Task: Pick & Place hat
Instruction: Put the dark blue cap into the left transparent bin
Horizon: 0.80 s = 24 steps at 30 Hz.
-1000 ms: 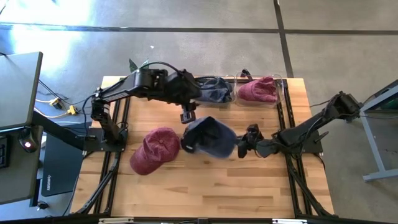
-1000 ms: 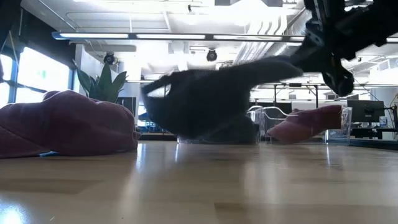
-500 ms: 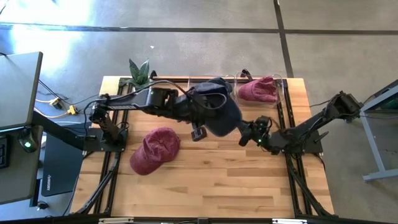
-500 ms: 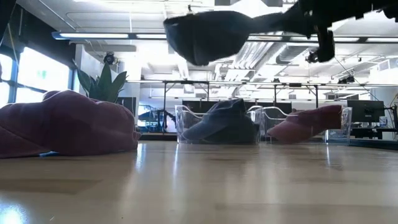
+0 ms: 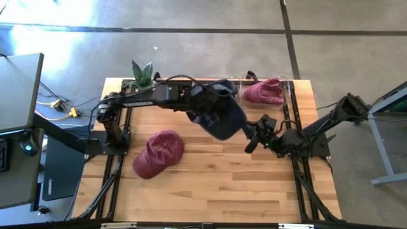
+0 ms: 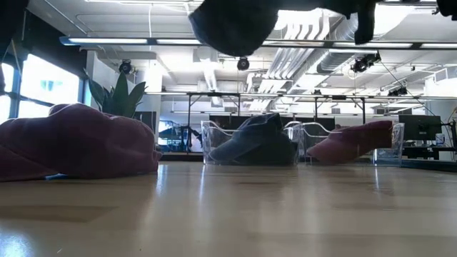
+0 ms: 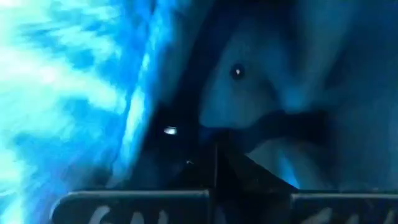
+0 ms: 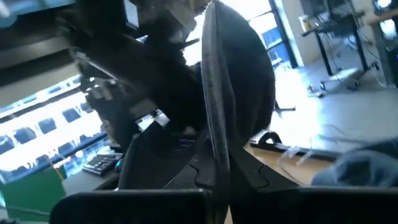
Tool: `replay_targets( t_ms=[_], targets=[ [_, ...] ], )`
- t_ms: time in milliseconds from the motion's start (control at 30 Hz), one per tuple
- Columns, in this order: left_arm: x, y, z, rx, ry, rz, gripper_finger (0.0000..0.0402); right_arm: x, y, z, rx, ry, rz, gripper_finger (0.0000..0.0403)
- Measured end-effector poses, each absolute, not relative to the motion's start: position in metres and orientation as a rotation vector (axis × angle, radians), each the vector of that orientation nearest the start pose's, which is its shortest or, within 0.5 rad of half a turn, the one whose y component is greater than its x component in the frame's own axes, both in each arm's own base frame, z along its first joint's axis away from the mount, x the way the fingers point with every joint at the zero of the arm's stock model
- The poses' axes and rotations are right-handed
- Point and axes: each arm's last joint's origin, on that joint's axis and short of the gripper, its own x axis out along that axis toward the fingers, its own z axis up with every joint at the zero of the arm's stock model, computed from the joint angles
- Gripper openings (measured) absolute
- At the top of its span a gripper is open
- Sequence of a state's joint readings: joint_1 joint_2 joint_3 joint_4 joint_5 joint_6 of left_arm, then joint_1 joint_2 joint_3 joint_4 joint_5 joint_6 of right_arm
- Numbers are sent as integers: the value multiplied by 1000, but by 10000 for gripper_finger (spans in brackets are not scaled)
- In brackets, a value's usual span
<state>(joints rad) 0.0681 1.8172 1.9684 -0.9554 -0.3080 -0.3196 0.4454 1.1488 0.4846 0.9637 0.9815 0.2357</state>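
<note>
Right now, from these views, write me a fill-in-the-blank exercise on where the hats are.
1. The blue hat held up between the two arms is ____ the table.
2. The hat lying loose on the table is ____ in colour.
3. Each clear bin at the table's far edge holds ____ hat.

Missing words: above; red; one

Bright ceiling lights glare across the glossy table; the left wrist view is blurred blue, and windows backlight the right.
</note>
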Motion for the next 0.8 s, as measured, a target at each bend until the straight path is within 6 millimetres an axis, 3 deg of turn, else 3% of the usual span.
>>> replay_targets(
  t_ms=[167,333,567,800],
  targets=[
    [391,34,386,-193,680,446,1,215,77,282,336,-302,-468,10],
    [388,36,386,-138,708,494,1,214,79,285,296,-286,-527,8],
    [347,50,406,-68,773,675,1,211,89,283,267,-253,-453,8],
    [313,44,456,-213,528,567,1,211,86,274,363,-222,-612,13]
  ],
)
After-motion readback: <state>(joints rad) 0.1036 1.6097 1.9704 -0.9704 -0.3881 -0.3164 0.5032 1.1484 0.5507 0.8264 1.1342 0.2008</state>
